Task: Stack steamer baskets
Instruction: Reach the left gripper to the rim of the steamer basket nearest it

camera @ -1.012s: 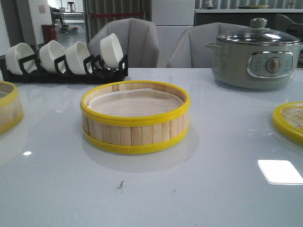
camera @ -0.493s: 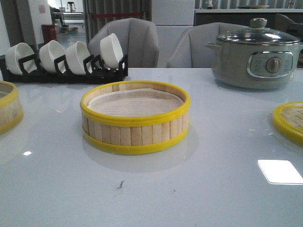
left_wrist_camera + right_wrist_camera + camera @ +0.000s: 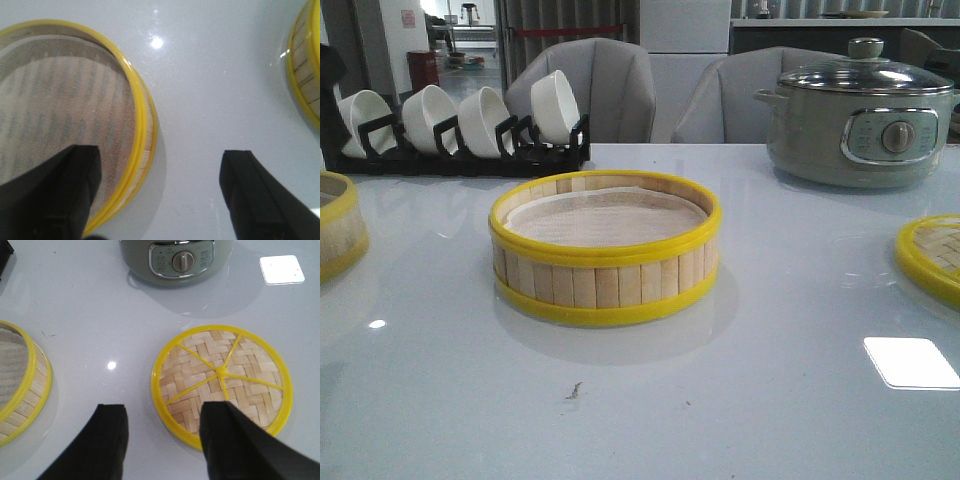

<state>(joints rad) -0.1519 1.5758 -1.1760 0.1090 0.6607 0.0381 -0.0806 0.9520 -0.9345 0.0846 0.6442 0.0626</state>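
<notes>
One steamer basket (image 3: 605, 245) with a white liner stands mid-table. A second steamer basket (image 3: 334, 226) is cut off by the left edge of the front view. My left gripper (image 3: 160, 172) hovers open above this second basket (image 3: 65, 110). One of its fingers (image 3: 60, 192) is over the liner and the other is over bare table, with the yellow rim between them. The middle basket (image 3: 306, 65) shows at the edge of the left wrist view. My right gripper (image 3: 167, 437) is open and empty, with one finger (image 3: 235, 440) over the near rim of the woven lid (image 3: 222, 380).
A grey-green electric pot (image 3: 865, 110) with a glass lid stands at the back right, and the woven lid (image 3: 930, 255) lies at the right edge. A black rack of white bowls (image 3: 450, 130) is at the back left. A dark arm part (image 3: 328, 100) shows at the left edge.
A dark arm part has come into the front view at the left edge, in front of the bowl rack. The baskets, lid and pot have not moved.
</notes>
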